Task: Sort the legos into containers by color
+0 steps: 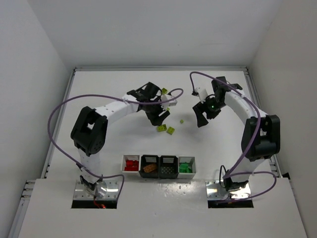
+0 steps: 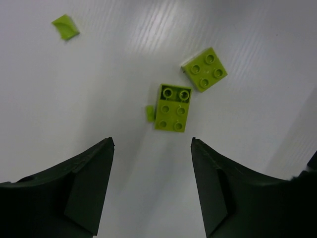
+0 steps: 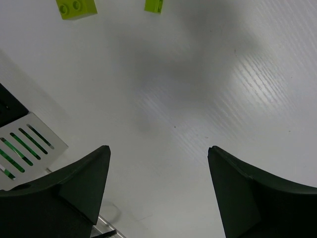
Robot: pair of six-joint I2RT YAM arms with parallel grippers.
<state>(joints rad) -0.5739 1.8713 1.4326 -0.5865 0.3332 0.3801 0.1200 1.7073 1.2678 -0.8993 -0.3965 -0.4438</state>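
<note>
- Legos (image 1: 161, 128) loose on the white desk (image 1: 114, 89) are all yellow-green, lying at about 12 o'clock from the containers (image 1: 158, 166).
- In the left wrist view, a six-stud brick (image 2: 173, 107) lies studs up. A four-stud brick (image 2: 204, 69) sits at its 1 o'clock, near it but apart.
- A tiny rectangular piece (image 2: 149, 113) sits against the six-stud brick's 9 o'clock side; whether the two touch I cannot tell.
- A yellow-green chip (image 2: 66, 27) lies well apart at 10 o'clock, its shape hard to make out.
- The containers are four joined bins in a row. The left white bin (image 1: 131, 163) holds red, the black bin beside it (image 1: 149, 166) holds brown-orange, and the right white bin (image 1: 186, 165) holds green. The second black bin (image 1: 168, 166) is too dark to read.
- The left gripper (image 2: 151, 183) has its jaws spread wide with nothing between them, and the six-stud brick is at 12 o'clock from the gap.
- The right gripper (image 3: 158, 193) also has its jaws apart, over bare desk.
- In the right wrist view, a cropped brick (image 3: 76, 7) and a smaller cropped bit (image 3: 154, 5) are cut off by the top edge. A slotted bin wall (image 3: 27, 146) at 9 o'clock shows green through its slots.
</note>
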